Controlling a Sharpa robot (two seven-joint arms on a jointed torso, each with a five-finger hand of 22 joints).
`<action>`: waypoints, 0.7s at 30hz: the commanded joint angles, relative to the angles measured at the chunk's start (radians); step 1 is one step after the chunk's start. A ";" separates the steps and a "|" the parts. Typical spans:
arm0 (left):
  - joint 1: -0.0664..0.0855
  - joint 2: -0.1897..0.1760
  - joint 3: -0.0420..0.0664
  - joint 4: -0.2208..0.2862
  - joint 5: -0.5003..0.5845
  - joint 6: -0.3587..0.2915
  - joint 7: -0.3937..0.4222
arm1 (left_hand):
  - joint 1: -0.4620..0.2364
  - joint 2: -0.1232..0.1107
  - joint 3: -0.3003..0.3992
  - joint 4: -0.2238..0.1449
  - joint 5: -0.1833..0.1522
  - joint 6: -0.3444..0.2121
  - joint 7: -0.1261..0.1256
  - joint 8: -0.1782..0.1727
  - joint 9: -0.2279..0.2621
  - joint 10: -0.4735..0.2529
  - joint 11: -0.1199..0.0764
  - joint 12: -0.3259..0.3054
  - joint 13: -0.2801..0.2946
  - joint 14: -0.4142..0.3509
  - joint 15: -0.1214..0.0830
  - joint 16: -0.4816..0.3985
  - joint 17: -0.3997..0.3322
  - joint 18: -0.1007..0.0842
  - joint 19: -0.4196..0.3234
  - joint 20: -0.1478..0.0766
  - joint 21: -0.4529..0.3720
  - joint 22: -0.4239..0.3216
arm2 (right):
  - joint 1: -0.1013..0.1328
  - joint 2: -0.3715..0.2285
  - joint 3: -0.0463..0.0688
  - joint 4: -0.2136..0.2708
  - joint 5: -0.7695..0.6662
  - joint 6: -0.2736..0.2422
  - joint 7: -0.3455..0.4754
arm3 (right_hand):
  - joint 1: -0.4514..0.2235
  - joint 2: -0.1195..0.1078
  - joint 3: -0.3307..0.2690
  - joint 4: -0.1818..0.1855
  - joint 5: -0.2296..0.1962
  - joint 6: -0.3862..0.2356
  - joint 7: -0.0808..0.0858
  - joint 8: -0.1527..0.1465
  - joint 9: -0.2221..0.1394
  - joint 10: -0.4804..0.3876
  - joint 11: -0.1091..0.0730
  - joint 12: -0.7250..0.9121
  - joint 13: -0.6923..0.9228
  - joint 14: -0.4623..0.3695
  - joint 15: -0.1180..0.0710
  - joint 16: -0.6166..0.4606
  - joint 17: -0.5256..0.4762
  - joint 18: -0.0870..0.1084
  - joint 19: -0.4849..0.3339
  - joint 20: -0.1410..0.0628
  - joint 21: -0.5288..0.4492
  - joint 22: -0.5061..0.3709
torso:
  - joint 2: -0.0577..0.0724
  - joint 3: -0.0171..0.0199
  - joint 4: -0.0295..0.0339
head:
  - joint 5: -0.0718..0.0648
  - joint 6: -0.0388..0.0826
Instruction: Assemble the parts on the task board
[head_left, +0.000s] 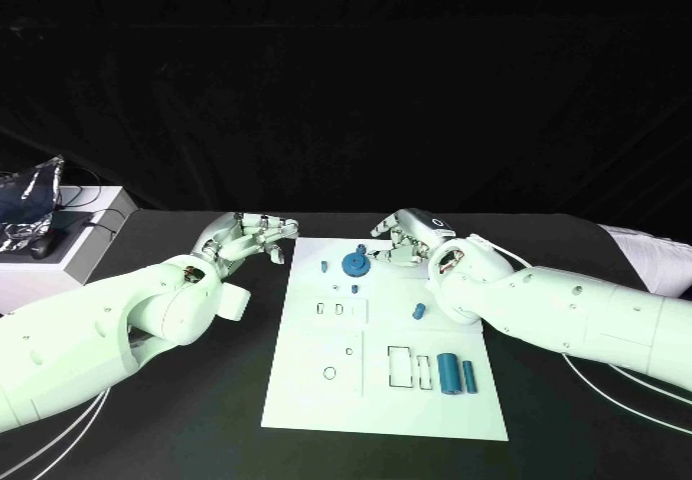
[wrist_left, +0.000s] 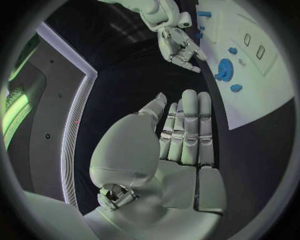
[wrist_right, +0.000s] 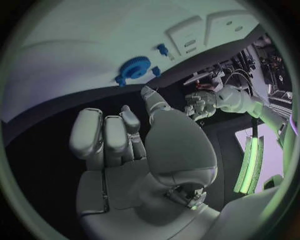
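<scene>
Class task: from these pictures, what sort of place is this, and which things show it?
Probably a robotics test lab: a black table against dark drapes, a white task board carrying small blue parts such as a gear, and electronics on a side cabinet.

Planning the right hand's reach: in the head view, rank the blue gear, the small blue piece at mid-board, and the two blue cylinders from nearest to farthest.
From the right hand:
1. Blue gear, at the board's far end.
2. Small blue piece, mid-board, right side.
3. Two blue cylinders, near end, right side.

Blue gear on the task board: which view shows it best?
Right wrist view: the blue gear is large, unobstructed, teeth visible. Left wrist view shows it smaller, near the board's edge. Head view shows it tiny, beside the right hand.
</scene>
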 joint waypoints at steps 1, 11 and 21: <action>-0.001 0.004 0.001 -0.005 -0.003 0.010 0.012 | -0.005 0.000 0.005 0.000 -0.002 -0.006 0.003 -0.005 0.001 -0.008 0.000 0.001 -0.001 -0.005 0.000 0.004 -0.001 0.011 -0.007 -0.003 0.007 -0.001 | 0.013 -0.052 0.004 0.047 0.157 -0.137 0.190 | 0.002 -0.014 0.003 0.004 -0.017 -0.014 0.006 -0.003 -0.001 -0.007 0.001 -0.006 -0.006 -0.001 0.005 -0.010 -0.007 0.012 0.046 0.006 -0.010 0.142 | -0.002 0.0016 -0.0049 | -0.005 0.009; -0.010 0.018 0.001 -0.021 -0.003 0.019 0.016 | -0.005 -0.001 0.005 -0.001 -0.002 -0.003 0.002 -0.004 0.001 -0.003 -0.001 0.002 -0.001 -0.007 -0.001 0.002 -0.002 0.011 -0.008 -0.003 0.006 -0.001 | 0.037 -0.257 0.007 0.130 0.357 0.063 0.337 | 0.083 0.028 -0.011 -0.073 -0.029 0.025 0.000 -0.002 -0.001 -0.030 -0.006 -0.051 -0.045 -0.006 -0.003 -0.057 -0.051 0.011 0.031 0.000 -0.064 0.133 | -0.011 0.0127 -0.0202 | -0.017 0.015; -0.024 0.030 0.001 -0.028 -0.003 0.029 0.017 | -0.004 -0.001 0.006 -0.003 -0.002 -0.002 0.002 -0.005 0.001 0.013 -0.006 0.003 0.000 -0.006 -0.004 0.002 -0.002 0.010 -0.008 -0.004 0.007 -0.002 | 0.033 -0.379 0.003 0.106 0.372 0.146 0.391 | 0.110 0.005 -0.017 -0.098 -0.005 0.033 -0.003 -0.001 -0.001 -0.032 -0.009 -0.061 -0.055 -0.005 -0.006 -0.070 -0.055 0.007 0.031 -0.004 -0.070 0.133 | -0.017 0.0223 -0.0267 | -0.032 0.017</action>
